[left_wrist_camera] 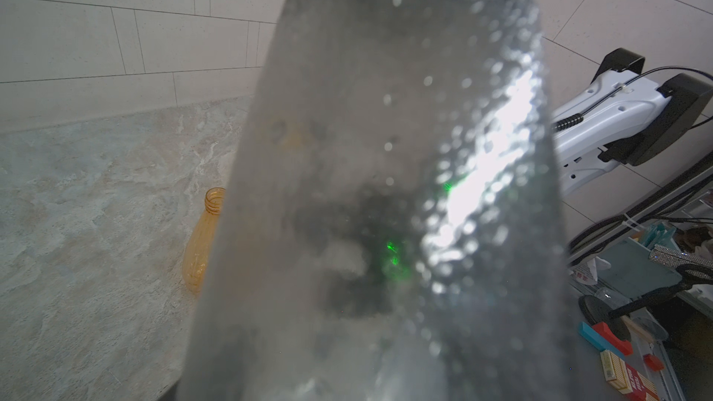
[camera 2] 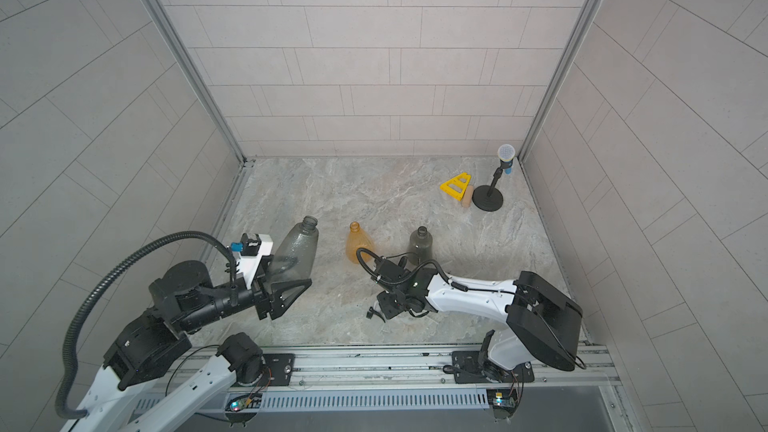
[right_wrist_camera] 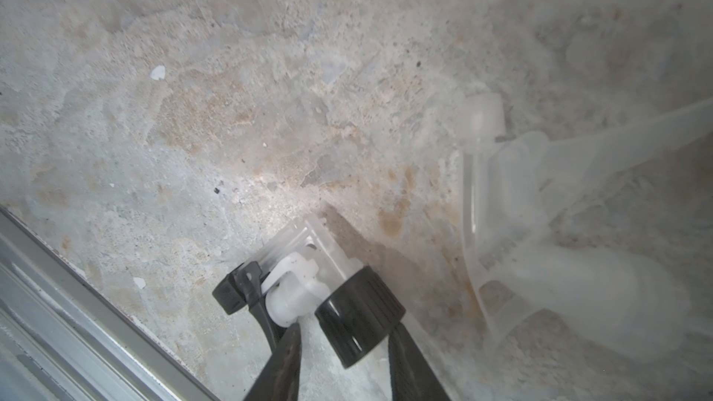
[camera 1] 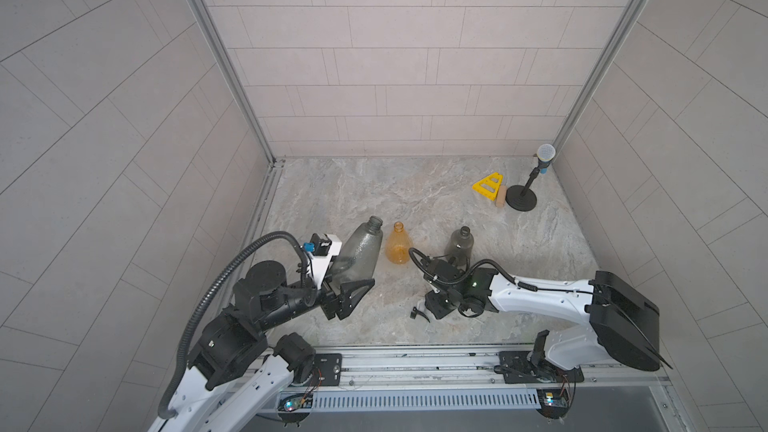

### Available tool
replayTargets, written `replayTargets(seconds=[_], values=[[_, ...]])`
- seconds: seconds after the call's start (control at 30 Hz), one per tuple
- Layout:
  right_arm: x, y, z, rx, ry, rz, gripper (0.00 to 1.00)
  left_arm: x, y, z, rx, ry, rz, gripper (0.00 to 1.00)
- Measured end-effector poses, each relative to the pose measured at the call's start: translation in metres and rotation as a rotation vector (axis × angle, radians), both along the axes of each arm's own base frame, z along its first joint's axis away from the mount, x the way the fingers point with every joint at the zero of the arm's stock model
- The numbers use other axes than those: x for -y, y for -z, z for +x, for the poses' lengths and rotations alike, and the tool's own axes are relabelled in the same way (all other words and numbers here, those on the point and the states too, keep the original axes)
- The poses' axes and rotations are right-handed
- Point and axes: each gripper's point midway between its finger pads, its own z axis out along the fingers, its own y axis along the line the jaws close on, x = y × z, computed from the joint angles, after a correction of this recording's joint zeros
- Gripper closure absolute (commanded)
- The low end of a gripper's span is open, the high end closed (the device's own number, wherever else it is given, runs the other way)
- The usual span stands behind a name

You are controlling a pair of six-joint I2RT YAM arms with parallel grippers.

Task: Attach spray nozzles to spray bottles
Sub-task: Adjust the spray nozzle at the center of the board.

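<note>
Item: smoky grey bottle (camera 1: 360, 249). Held clear of the table (camera 1: 374, 193) by the left gripper (camera 1: 352, 278), jaws closed on its wide lower body; tilted, open neck pointing up and away from the arm, presumably so a nozzle can be brought to the mouth; it fills the left wrist view.

Item: white-and-black nozzle (right_wrist_camera: 297, 287). Lying on the table near the front rail (right_wrist_camera: 77, 302), black tip toward the rail; right gripper (right_wrist_camera: 347, 331) lowered over it, one finger on either side of the ribbed black collar; whether the jaws press the collar or merely flank it I cannot tell; the collar looks the sensible hold, being the part that screws on.

Item: translucent whitish nozzle (right_wrist_camera: 540, 217). Lying near the first, apart from it, blurred; no third nozzle can be made out.

Item: amber bottle (camera 1: 398, 248) and second grey bottle (camera 1: 459, 242). Both upright, uncapped, a gap between them; the grey one stands just behind the right wrist and could be knocked by a careless lift.

Room: middle and back of the table lie open in both top views; microphone stand (camera 1: 521, 197) and yellow triangle (camera 1: 488, 187) sit close together in the far right corner; the rail beside the nozzle leaves little margin on that side; upward is the free way out.
</note>
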Motion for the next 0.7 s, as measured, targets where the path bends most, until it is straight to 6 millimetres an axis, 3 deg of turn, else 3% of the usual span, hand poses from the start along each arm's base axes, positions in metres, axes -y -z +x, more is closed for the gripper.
replayTargets(seconds=[0.3, 0.47, 0.7], values=[[0.017, -0.010, 0.008, 0.031, 0.028, -0.028, 0.50, -0.002, -0.002, -0.002, 0.015, -0.005, -0.002, 1.00], [0.021, -0.045, 0.011, 0.136, 0.006, 0.060, 0.34, -0.003, -0.002, -0.002, 0.018, -0.006, -0.003, 1.00], [0.033, -0.099, 0.018, 0.301, -0.018, 0.175, 0.33, -0.004, -0.002, -0.003, 0.020, -0.007, -0.004, 1.00]])
